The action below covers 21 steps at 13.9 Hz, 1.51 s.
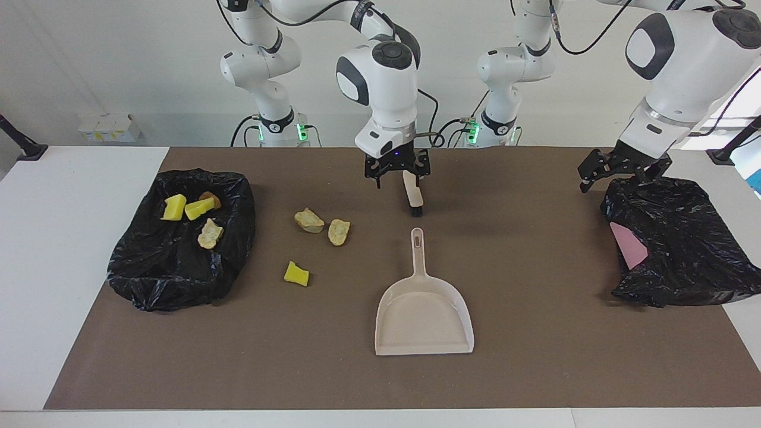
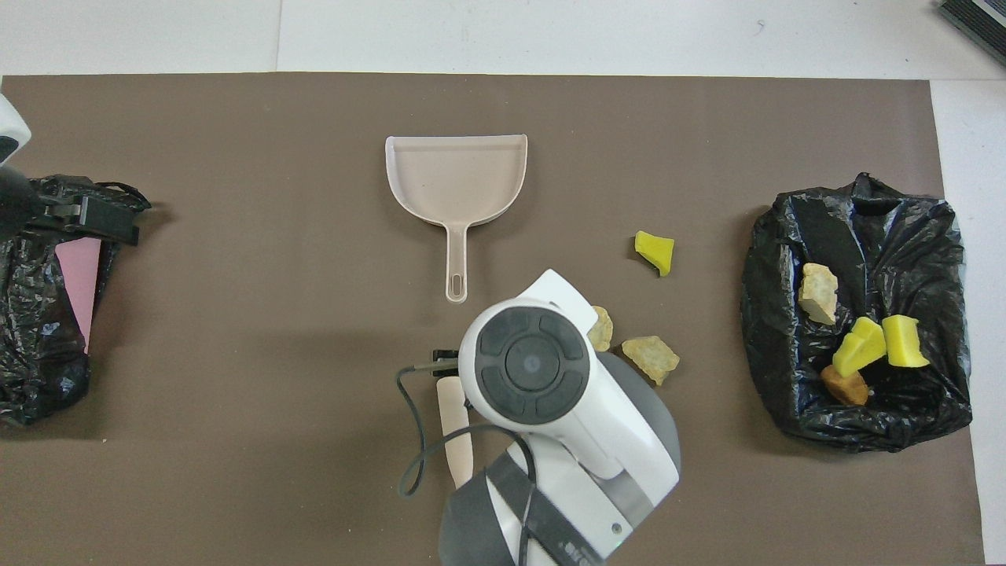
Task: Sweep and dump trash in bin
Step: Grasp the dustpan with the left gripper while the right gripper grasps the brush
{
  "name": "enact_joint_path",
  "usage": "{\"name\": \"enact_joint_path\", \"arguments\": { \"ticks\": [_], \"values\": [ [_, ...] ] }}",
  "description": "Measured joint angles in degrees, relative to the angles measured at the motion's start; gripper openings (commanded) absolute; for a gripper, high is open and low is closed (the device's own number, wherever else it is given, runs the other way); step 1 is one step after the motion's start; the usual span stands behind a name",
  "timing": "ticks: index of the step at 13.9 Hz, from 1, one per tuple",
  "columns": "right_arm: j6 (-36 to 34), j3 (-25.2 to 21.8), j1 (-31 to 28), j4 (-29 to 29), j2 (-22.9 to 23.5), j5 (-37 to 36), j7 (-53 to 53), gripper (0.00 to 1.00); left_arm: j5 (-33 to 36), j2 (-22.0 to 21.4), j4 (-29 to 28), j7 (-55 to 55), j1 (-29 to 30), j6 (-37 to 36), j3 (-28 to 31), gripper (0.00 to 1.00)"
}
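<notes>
Trash (image 1: 296,273) looks light and crumbly — sweep it, don't pinch; right gripper (image 1: 397,172) is open above the brush (image 1: 413,195) handle, left gripper's (image 1: 618,169) jaws unclear.

The right arm reached out from its base to the middle of the counter, wrist pointing straight down, its gripper (image 1: 397,169) hanging low near the robots' edge with the fingers open above a pale handle. The left arm stretched toward its own end of the counter, wrist pointing straight down, and its gripper (image 1: 618,169) hovered there near the robots' edge with fingers spread.
</notes>
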Motion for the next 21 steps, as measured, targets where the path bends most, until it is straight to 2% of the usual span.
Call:
{"name": "enact_joint_path", "arguments": {
  "ticks": [3, 6, 8, 11, 14, 16, 18, 21],
  "values": [
    [0.07, 0.04, 2.75, -6.99, -4.71, 4.21, 0.02, 1.00, 0.00, 0.05, -0.01, 0.28, -0.02, 0.04, -0.22, 1.00],
    [0.25, 0.05, 5.40, -11.00, -6.46, 6.61, 0.01, 1.00, 0.00, 0.93, -0.12, 0.31, -1.07, 1.52, -0.75, 1.00],
    [1.00, 0.08, 7.31, -13.63, -6.52, 6.74, 0.01, 1.00, 0.00, 2.42, -0.29, 0.13, -3.07, 3.52, -0.98, 1.00],
    [6.20, 0.09, 9.71, -18.23, -6.49, 6.77, -0.01, 1.00, -0.01, 5.93, -0.62, -5.48, -7.89, 9.25, -1.13, 1.00],
    [10.56, 0.07, 12.26, -21.27, -5.31, 9.18, 0.02, 0.93, -0.01, 9.09, -1.53, -13.07, -13.34, 14.66, -1.35, 1.00],
    [11.11, 0.08, 13.78, -22.30, -4.67, 11.18, 0.02, 0.88, -0.01, 11.23, -2.39, -17.70, -17.04, 18.25, -1.40, 1.00],
    [11.16, 0.07, 14.92, -23.19, -4.65, 11.54, 0.04, 0.88, -0.01, 13.36, -2.58, -20.36, -19.99, 20.18, -1.44, 1.00],
    [11.27, 0.07, 15.64, -24.51, -4.65, 11.61, 0.05, 0.82, 0.01, 15.38, -2.66, -24.60, -23.50, 22.71, -1.43, 1.00]
  ]
}}
